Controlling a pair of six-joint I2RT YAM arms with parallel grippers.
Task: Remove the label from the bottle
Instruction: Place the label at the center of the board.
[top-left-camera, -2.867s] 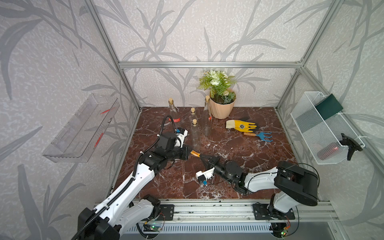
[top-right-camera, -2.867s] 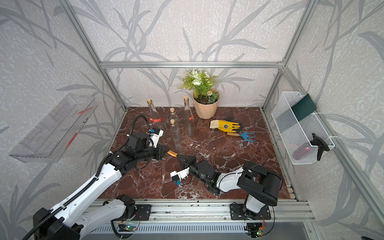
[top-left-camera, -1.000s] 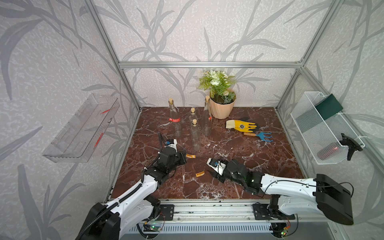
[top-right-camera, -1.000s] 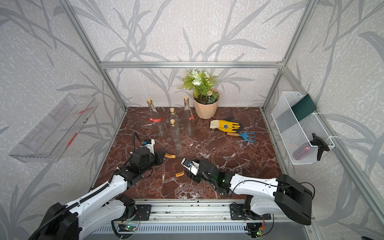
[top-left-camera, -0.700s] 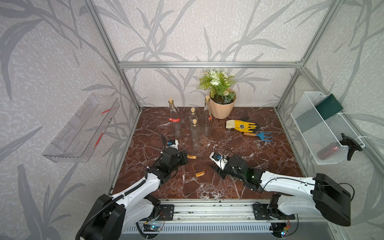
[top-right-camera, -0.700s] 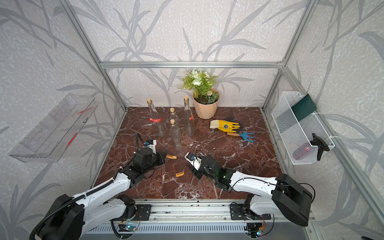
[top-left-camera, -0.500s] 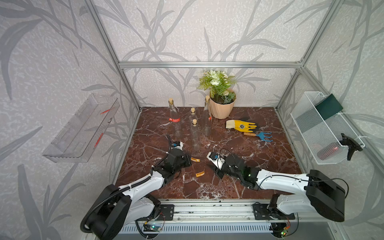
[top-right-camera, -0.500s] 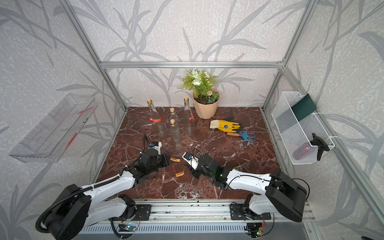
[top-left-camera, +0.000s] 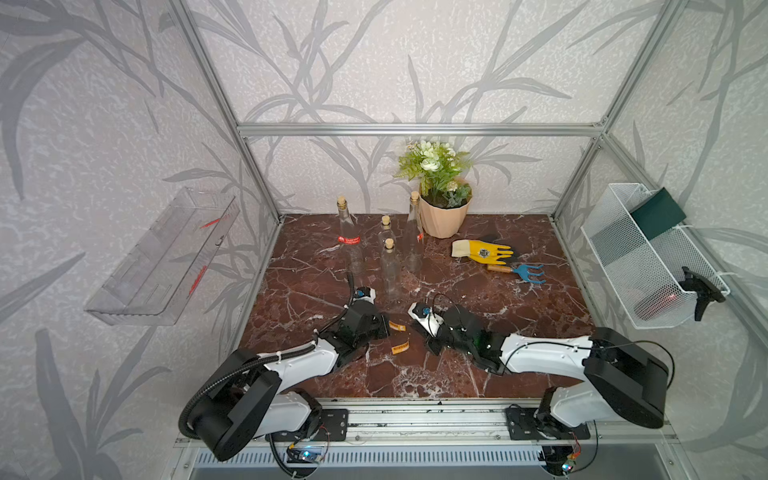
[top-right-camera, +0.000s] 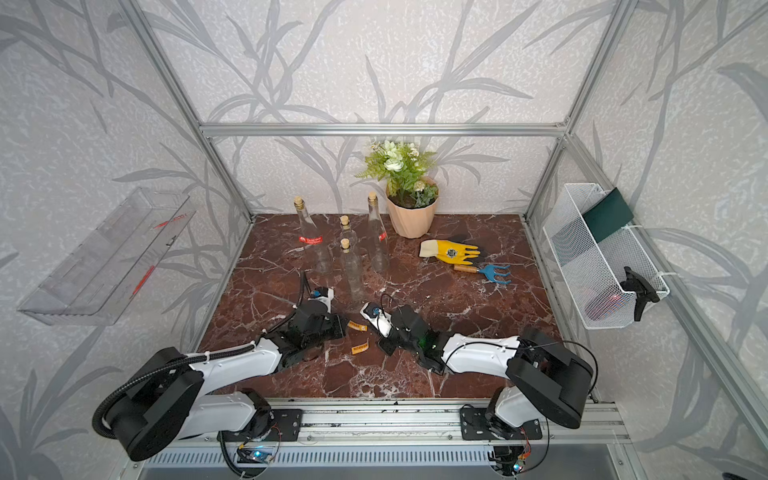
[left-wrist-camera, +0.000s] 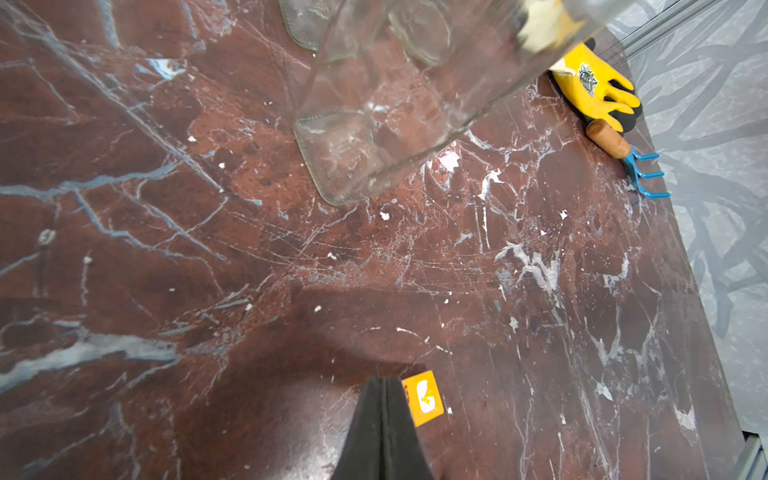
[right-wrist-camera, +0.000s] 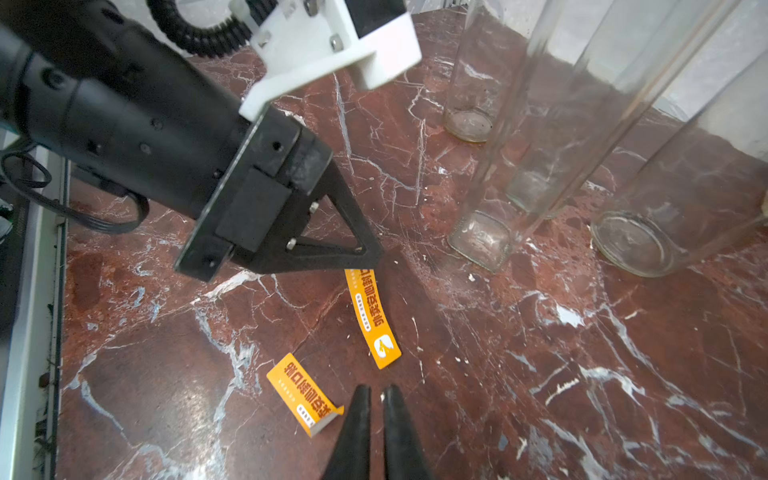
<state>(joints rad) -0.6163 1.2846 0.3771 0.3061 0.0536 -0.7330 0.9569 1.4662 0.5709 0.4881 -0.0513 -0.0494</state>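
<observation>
Best now, I judge, to draw back low without dragging anything. The left claw is shut with one label strip touching its tip, pinched or not I cannot tell, and the bottle stands bare just beyond. The right claw is nearly shut and empty, the other strip just beside it; a second ago it gaped wider.

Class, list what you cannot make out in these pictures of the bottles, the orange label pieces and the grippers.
- Left wrist view: the shut left gripper covers most of the orange label strip; pinched or merely beside, unclear.
- Right wrist view: the tops of the bottles are cut off by the picture edge.
- Both top views: the red label print is too small to read.
</observation>
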